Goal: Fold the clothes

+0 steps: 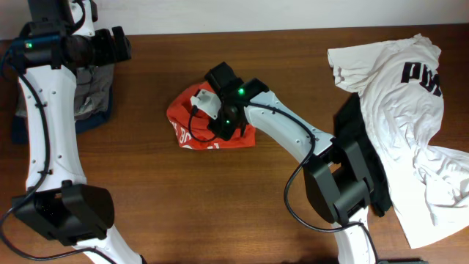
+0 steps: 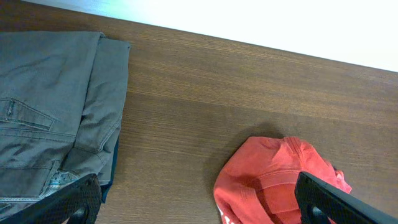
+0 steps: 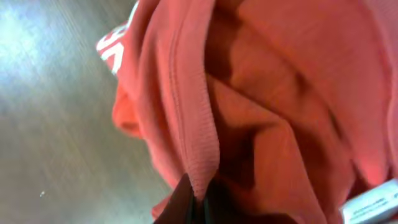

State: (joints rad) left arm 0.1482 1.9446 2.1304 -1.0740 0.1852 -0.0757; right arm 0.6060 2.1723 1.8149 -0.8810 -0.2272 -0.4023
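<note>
the right arm reaches from its base near the front edge across to the middle of the table (image 1: pixel 146 191), elbow bent, wrist tipped down onto the red shirt (image 1: pixel 192 126). the right gripper (image 1: pixel 218 116) is closed on the shirt: the right wrist view shows its dark fingertips (image 3: pixel 186 202) pinched on a ribbed hem fold, red cloth filling most of the frame, with white print at one edge and a small label at the lower right. the left arm stands tall along the left edge and bends over the far left corner, where the left gripper (image 1: pixel 117 45) hangs above the grey trousers (image 1: pixel 91 88), its fingers spread wide and holding nothing. the left wrist view shows those trousers folded with a blue cloth (image 2: pixel 114 163) peeking out beneath, which the overhead view shows only as a dark rim. bare wood lies between the trousers and the crumpled shirt, and along the front edge. by the right edge a white t-shirt (image 1: pixel 410 117) sprawls over a black garment (image 1: pixel 350 121), seen only from overhead.
</note>
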